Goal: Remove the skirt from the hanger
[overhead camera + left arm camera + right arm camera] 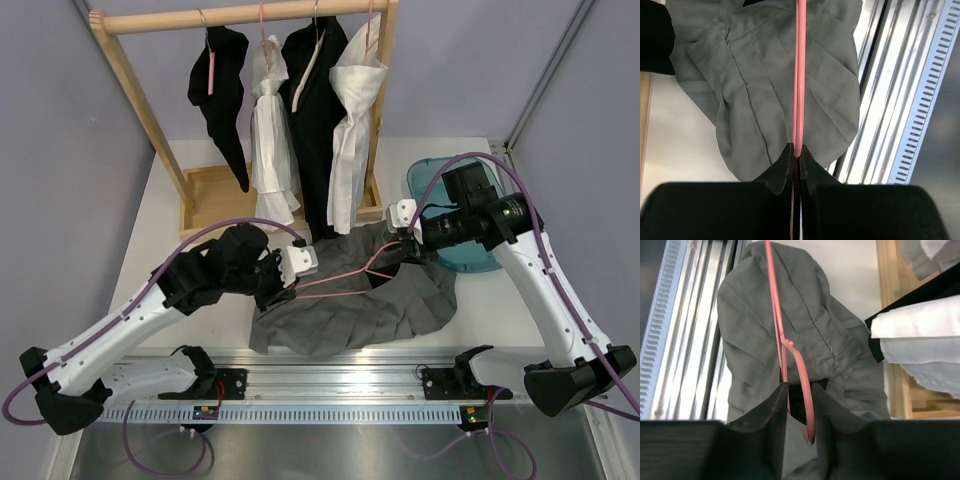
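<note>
The grey pleated skirt [350,310] lies crumpled on the table near the front rail. A thin pink wire hanger [340,280] is held just above it, between my two grippers. My left gripper [305,262] is shut on the hanger's wire [799,75], with the skirt [765,75] spread below. My right gripper [405,245] is opening around the hanger's hook [807,390], over the skirt's waistband [840,355]. The skirt does not hang on the wire.
A wooden clothes rack [135,100] stands at the back with black and white garments [350,120] on hangers. A blue bin [430,178] sits at the right behind my right arm. A metal rail [330,385] runs along the near edge.
</note>
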{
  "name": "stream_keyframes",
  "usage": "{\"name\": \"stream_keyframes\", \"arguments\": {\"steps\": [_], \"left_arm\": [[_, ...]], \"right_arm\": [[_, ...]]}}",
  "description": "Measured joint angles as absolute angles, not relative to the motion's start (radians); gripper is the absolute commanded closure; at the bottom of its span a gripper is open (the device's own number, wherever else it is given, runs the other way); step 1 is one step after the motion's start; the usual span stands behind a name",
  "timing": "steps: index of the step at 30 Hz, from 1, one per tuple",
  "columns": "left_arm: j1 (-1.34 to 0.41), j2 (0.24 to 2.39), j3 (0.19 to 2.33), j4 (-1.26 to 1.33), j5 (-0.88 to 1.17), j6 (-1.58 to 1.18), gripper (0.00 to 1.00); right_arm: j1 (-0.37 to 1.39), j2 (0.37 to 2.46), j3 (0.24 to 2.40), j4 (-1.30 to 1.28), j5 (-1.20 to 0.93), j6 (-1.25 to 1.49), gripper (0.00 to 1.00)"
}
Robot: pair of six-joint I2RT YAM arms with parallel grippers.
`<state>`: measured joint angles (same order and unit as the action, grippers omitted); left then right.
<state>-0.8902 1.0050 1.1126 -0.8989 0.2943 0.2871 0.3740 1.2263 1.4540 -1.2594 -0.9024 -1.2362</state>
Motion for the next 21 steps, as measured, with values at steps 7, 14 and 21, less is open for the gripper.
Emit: {"name": "stream_keyframes", "arguments": {"steps": [7,14,21], "left_arm": [[-0.89,0.92,1.085,-0.94,0.29,0.138,1.0],[-0.89,0.876,1.07,-0.963,0.291,0.033,1.0],[-0.89,0.801,1.071,-1.015,0.295,-0.059,1.0]], "right_arm": [[0.374,1.224,1.43,-1.06,-0.906,-0.97,0.32],[0.371,1.209,1.43,-0.881,-0.889,-0.675,0.18],[0.251,1.188,1.409,-0.783,-0.917,-0.475,0.16]]}}
